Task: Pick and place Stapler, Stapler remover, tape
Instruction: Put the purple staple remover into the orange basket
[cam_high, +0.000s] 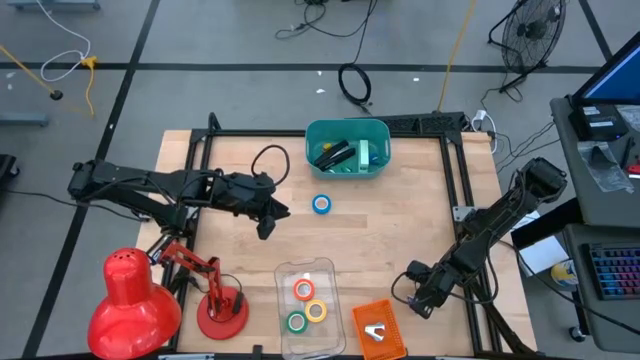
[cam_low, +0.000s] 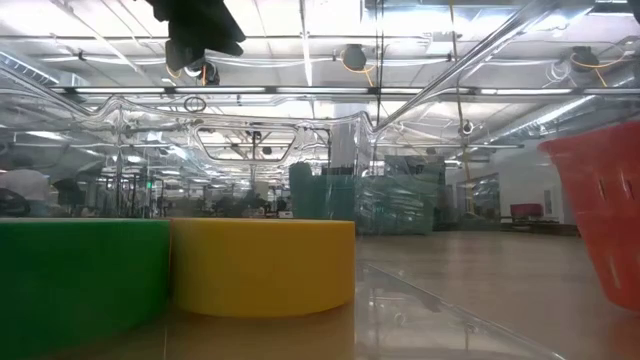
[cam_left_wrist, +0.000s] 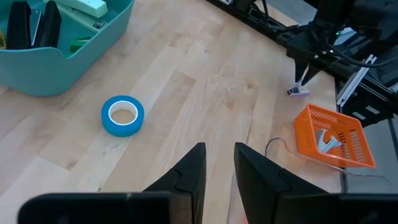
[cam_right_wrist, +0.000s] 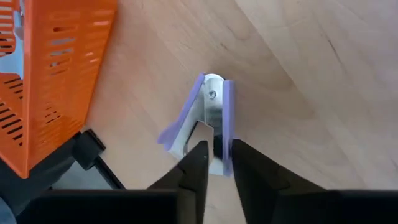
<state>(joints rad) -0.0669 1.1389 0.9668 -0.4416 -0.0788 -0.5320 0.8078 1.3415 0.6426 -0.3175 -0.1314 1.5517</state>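
Stapler remover (cam_right_wrist: 205, 121), purple and metal, lies on the bare wood by the table's right front corner, and that is where the action is. Starting big: the wooden table (cam_high: 400, 235) fills the high view, with a red desk lamp (cam_high: 135, 300) at its left front corner. Both dark arms reach in from the sides. At the back middle sits the teal bin (cam_high: 347, 147), holding dark tools, one of which looks like a stapler, though I cannot say for sure. At the front middle is a clear tray (cam_high: 305, 295) with three tape rolls inside: orange tape (cam_high: 304, 290), green tape (cam_high: 296, 322) and yellow tape (cam_high: 316, 311), green and yellow pressed side by side in the low view. Just to its right, the orange basket (cam_high: 376, 328) holds one pale metal piece. Blue tape (cam_high: 321, 205) lies flat and alone on the wood, just in front of the teal bin. Left gripper (cam_left_wrist: 217, 168) hangs above the table left of the blue roll, fingers a narrow gap apart, nothing between them. Right gripper (cam_right_wrist: 216, 155) is down beside the orange basket, its fingers drawn close either side of the remover's near end; whether they truly pinch it I cannot tell.
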